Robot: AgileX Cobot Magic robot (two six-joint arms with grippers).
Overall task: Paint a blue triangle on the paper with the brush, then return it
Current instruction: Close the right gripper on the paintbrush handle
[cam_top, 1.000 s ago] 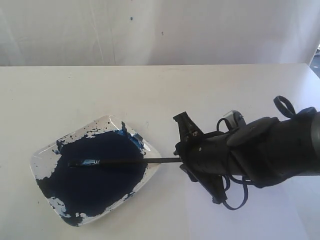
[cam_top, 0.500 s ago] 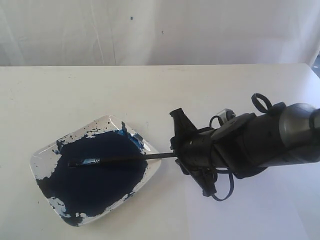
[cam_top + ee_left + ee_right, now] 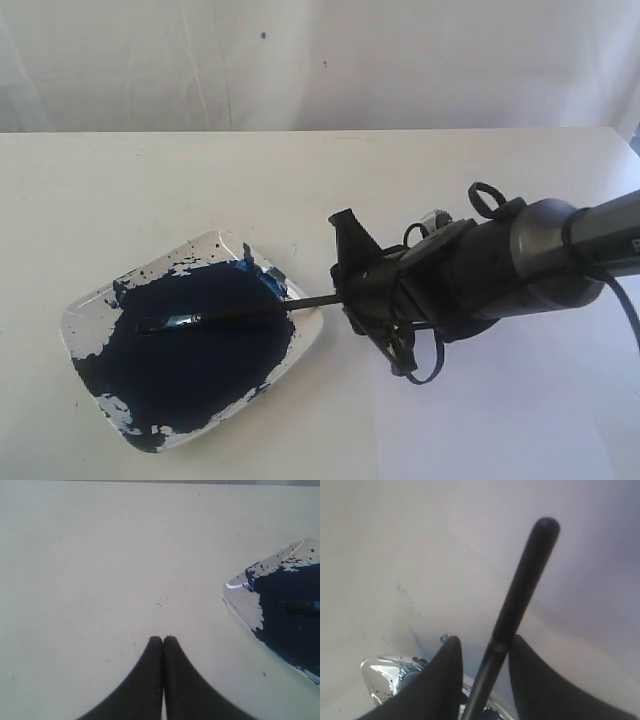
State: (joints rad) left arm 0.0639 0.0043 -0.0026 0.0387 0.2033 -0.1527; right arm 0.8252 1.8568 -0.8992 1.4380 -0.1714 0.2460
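Paper (image 3: 500,435) lies nearest, front right, beneath the right arm (image 3: 540,260); you can barely separate its edges from the table (image 3: 150,180). Dish (image 3: 80,315) at front left holds a dark paint pool (image 3: 190,370). Brush (image 3: 240,314) rests across it, tip sunk in the paint; its handle runs into the right gripper (image 3: 485,641), whose fingers stand apart astride it, not clamped. Left gripper (image 3: 163,641) is cut from the exterior view; you see its fingers pressed together, empty, over bare table beside the dish.
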